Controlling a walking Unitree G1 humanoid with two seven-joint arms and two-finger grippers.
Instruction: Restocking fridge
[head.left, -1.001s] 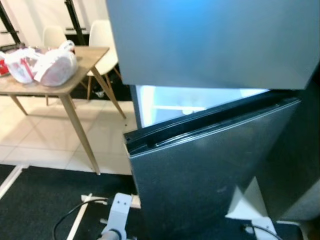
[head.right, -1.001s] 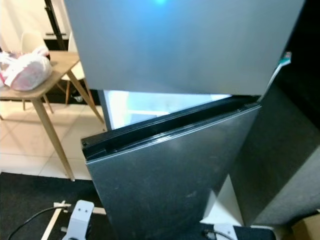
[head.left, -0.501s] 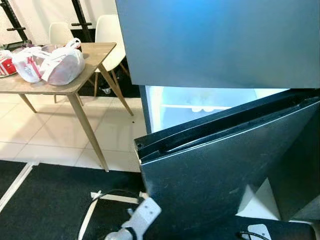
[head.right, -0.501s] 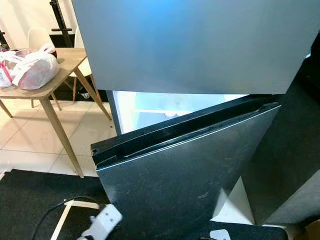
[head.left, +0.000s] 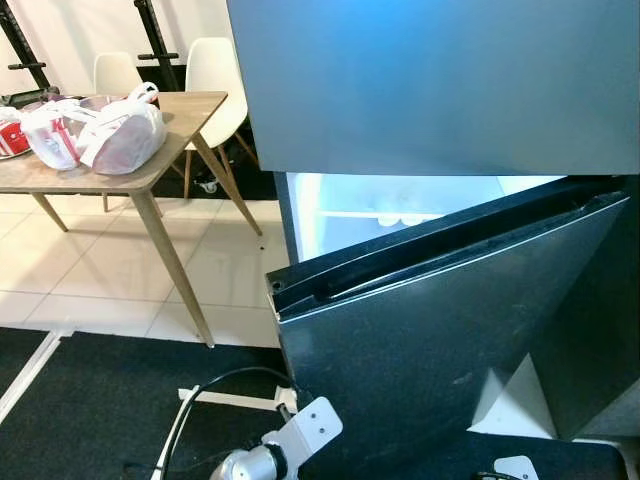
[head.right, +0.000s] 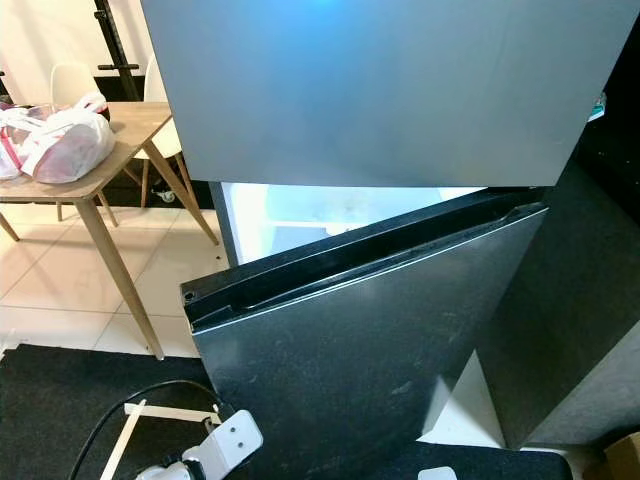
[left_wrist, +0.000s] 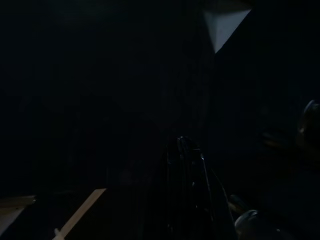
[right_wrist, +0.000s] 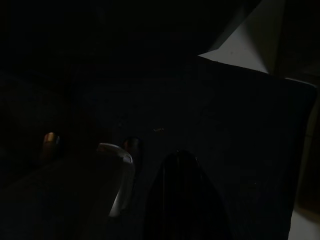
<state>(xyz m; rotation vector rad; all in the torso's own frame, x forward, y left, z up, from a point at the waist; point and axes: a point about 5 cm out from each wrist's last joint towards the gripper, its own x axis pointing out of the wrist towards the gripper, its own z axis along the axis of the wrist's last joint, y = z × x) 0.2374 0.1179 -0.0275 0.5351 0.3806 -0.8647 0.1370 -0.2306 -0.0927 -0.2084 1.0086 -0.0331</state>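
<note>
1. Directly ahead, the fridge (head.left: 430, 90) stands with its lower door (head.left: 440, 340) ajar, the lit inside (head.left: 380, 205) showing.
2. Left, a table (head.left: 185, 110) carries bags (head.left: 95, 130).
3. Both arms hang low; whether the jaws are open or closed cannot be told.

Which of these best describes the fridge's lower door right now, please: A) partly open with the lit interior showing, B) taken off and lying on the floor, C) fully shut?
A: the lower door stands ajar below the closed upper door, with the lit interior showing in the gap.
</note>
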